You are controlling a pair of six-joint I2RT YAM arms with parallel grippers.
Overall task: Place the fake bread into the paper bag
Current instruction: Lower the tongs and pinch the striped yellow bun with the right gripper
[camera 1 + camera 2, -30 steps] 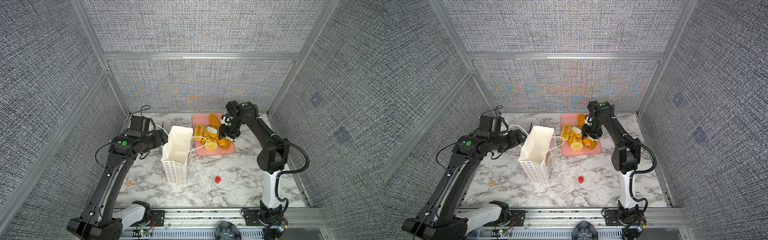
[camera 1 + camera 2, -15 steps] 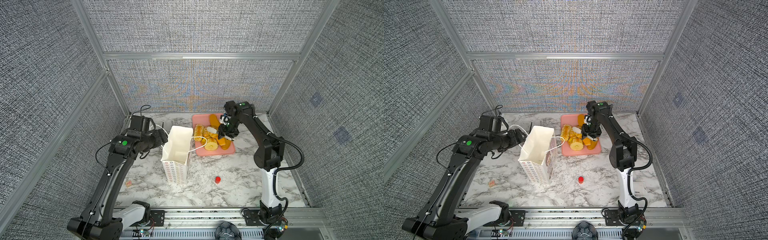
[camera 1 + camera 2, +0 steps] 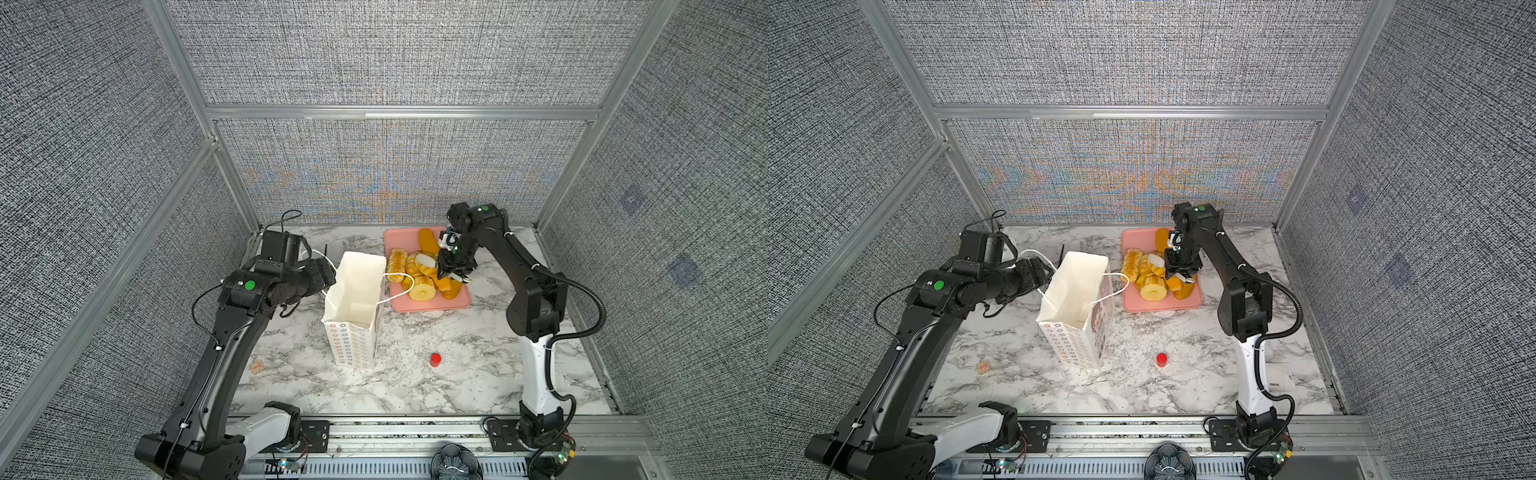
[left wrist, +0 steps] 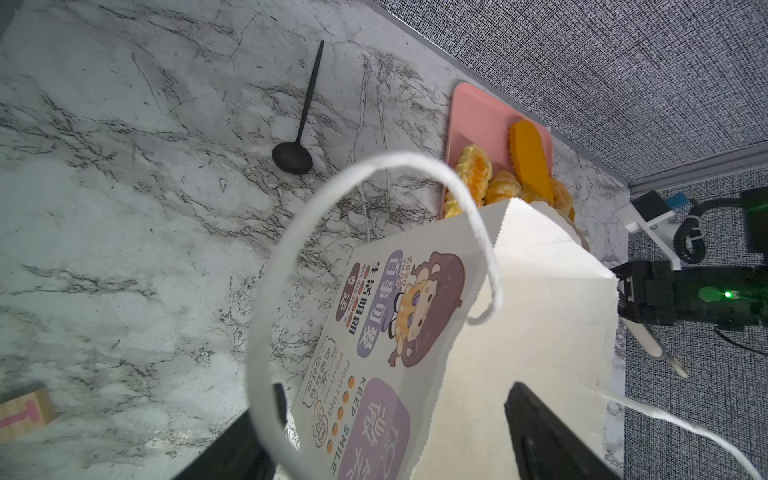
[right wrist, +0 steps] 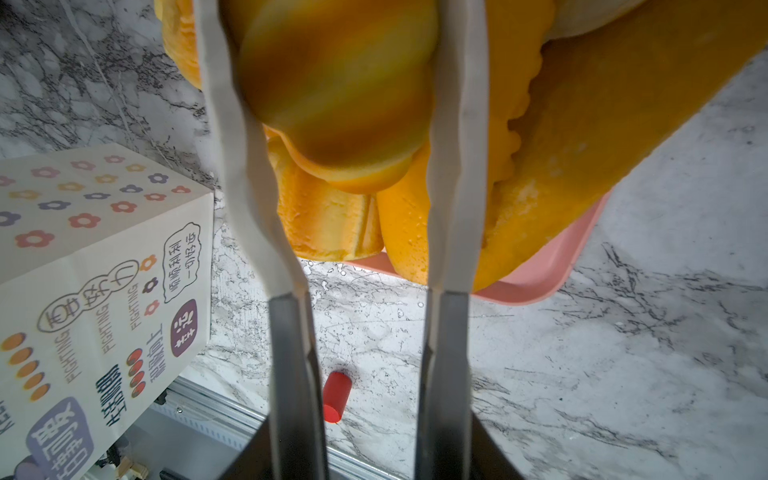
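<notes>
Glossy golden-yellow to orange-brown toy pastries, the fake bread (image 3: 415,268), lay heaped on a flat pink tray (image 3: 400,240) at the back of the marble table. A long orange loaf (image 3: 428,241) lay at the far end, a ridged ring cake (image 3: 422,291) at the near end, and a braided piece (image 3: 396,259) on the bag's side. One smooth rounded bun (image 5: 340,83) sat pinched between the fingers of the right gripper (image 3: 451,275). The tall white paper bag (image 3: 353,349), printed with small coloured flowers, stood upright just beside the tray with its mouth open and one white cord handle (image 3: 405,279) looped over the pastries.
</notes>
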